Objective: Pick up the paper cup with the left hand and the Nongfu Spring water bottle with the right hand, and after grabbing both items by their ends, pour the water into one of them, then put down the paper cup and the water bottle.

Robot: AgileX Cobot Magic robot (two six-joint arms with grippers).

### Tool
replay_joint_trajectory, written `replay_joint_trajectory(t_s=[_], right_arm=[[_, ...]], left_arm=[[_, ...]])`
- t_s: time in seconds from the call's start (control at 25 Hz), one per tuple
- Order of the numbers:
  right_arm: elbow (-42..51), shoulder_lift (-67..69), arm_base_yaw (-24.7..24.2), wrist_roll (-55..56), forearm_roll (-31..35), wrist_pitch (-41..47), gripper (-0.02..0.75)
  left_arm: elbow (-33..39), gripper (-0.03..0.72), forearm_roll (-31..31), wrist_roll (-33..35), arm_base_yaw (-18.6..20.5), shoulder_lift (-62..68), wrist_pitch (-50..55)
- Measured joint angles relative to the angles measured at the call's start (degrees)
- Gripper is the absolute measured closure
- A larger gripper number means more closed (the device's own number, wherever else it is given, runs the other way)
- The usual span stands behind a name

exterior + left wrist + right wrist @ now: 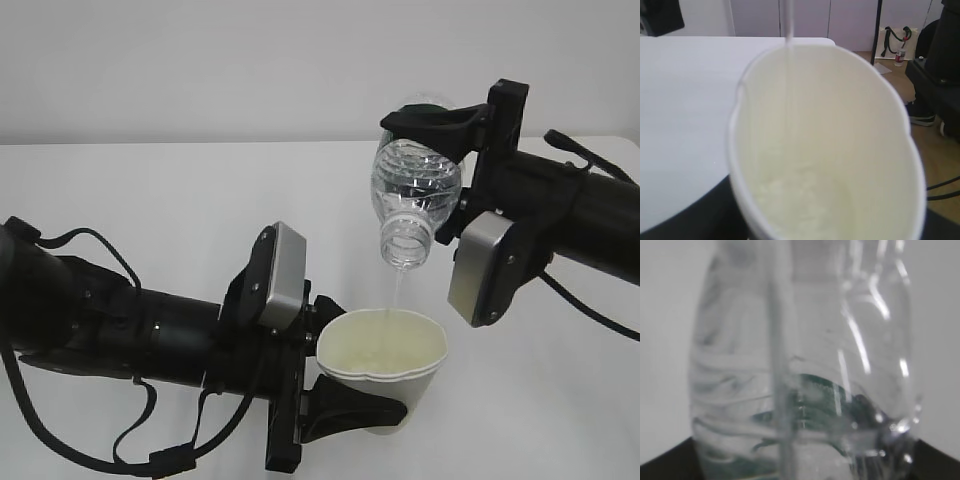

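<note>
Now the right hand (432, 125) grasps the upended bottle (412, 195) (mouth down), water (397, 290) streaming into the cup (385, 365) clasped by the left hand (345, 412).

No lettering, brand, number or sign is showing legibly in any view. The dark green label band (815, 405) on the Nongfu Spring water bottle (415, 195) is appearing only as a blurred green patch seen through the clear plastic, its print too smeared to read. The paper cup (385, 365) is presenting plain white walls without printing.
</note>
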Motion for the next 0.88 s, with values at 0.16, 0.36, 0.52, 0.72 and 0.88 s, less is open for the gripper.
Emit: replay_joint_trajectory(t_s=[0.16,0.36,0.52,0.72,0.88], right_arm=[[0.0,0.0,0.0,0.0,0.0,0.0,0.274],[0.0,0.0,0.0,-0.1,0.0,-0.1,0.274],[0.0,0.0,0.0,-1.2,0.0,-0.8,0.274],[0.0,0.0,0.0,-1.5,0.0,-1.0,0.274],[0.0,0.0,0.0,-1.5,0.0,-1.1,0.274]], left_arm=[[0.0,0.27,0.0,0.0,0.0,0.0,0.0],[0.0,0.27,0.0,0.0,0.0,0.0,0.0],[0.0,0.27,0.0,0.0,0.0,0.0,0.0],[0.0,0.27,0.0,0.0,0.0,0.0,0.0],[0.0,0.27,0.0,0.0,0.0,0.0,0.0]])
